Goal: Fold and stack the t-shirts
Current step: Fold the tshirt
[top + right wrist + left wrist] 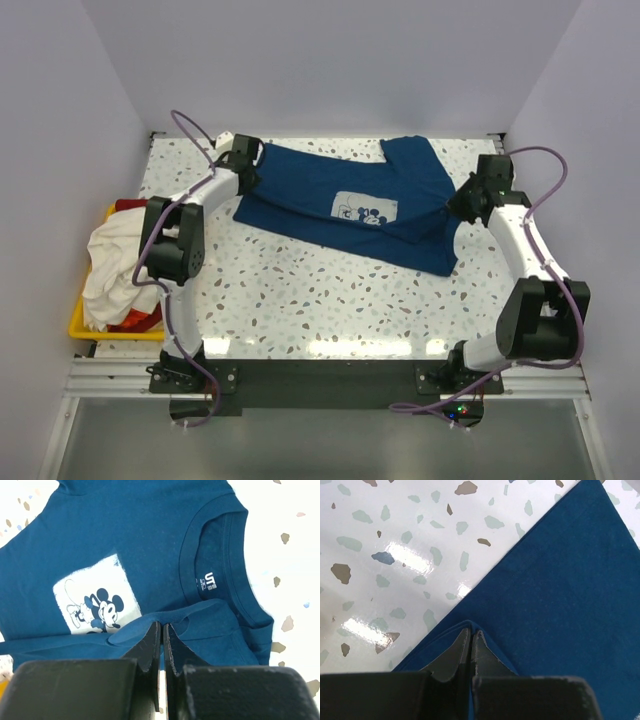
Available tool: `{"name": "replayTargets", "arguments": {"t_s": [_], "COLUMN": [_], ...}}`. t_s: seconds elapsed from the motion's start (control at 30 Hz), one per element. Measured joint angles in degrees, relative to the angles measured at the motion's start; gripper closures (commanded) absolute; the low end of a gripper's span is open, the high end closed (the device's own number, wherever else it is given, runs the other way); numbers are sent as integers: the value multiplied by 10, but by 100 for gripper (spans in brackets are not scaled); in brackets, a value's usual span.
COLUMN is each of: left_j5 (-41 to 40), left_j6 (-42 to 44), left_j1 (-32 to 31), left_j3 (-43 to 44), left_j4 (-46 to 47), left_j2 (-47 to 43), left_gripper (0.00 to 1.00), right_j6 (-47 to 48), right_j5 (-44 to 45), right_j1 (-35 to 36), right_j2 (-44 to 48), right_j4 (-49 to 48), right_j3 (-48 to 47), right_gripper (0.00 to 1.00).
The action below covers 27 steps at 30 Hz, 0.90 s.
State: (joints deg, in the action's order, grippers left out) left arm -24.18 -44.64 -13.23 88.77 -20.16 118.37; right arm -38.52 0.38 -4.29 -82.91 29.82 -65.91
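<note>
From above, the navy shirt (pixel 330 195) lies across the upper middle of the worktop (pixel 320 290). The left gripper (pixel 246 155) is at its upper-left corner and the right gripper (pixel 468 200) at its right edge. A white shirt (pixel 108 262) is heaped in the yellow bin (pixel 85 325) at far left.

Left wrist view: the gripper is pinched tight on a blue fold at bottom centre.

Right wrist view: the gripper is clamped on cloth just below the collar (pixel 220 555).

I'd say both should lift together, level, so the crease runs straight.

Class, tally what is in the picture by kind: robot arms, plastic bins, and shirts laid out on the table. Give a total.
Robot arms: 2 (left arm, right arm)
Plastic bins: 1 (yellow bin)
Shirts laid out on the table: 1 (navy t-shirt)
Total: 4
</note>
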Motion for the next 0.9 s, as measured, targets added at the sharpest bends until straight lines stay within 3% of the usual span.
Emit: {"name": "replayTargets", "arguments": {"t_s": [0.9], "left_j5": [3], "left_j6": [8], "left_j1": [0], "left_j3": [2], "left_j4": [0], "left_j2": [9], "left_gripper": [97], "right_j6": [0], "right_j5": [-40], "right_j1": [0], "right_j2": [-68], "right_j4": [-17], "right_j3": [-75], "right_gripper": [100]}}
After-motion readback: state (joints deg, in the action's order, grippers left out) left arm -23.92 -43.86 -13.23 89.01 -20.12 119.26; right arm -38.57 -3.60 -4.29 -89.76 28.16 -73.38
